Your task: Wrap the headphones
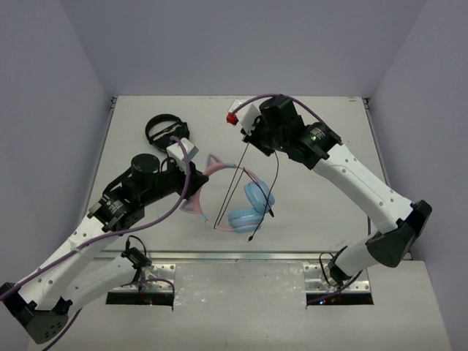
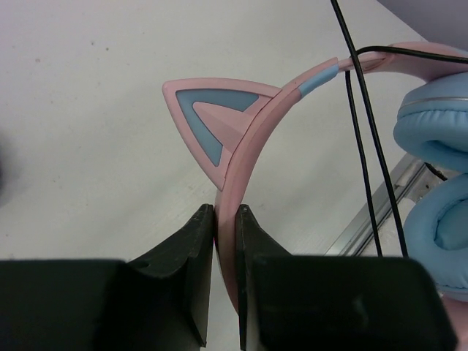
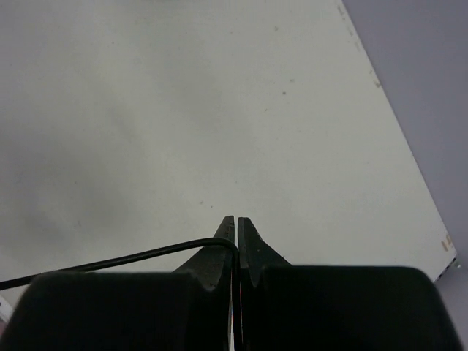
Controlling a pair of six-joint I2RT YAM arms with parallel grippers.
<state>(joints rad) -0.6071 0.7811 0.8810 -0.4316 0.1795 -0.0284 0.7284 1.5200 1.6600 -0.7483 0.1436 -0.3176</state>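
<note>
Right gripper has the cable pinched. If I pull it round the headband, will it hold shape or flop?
Likely floppy: the cable is thin and straight only where the right gripper stretches it. Loops may slide on the smooth headband. The left gripper clamps it, so it should not shift.

Top external: fixed high above and behind both arm bases, angled down and forward, far enough to take in the whole pale grey matte counter (image 1: 314, 219). Left wrist: close range, sighted past left arm's black jaws onto pink cat-eared headphones with light-blue earcups (image 2: 263, 124), shared with overhead view. Right wrist: close range, sighted past right arm's black jaws over bare counter and thin black cable (image 3: 110, 261).
</note>
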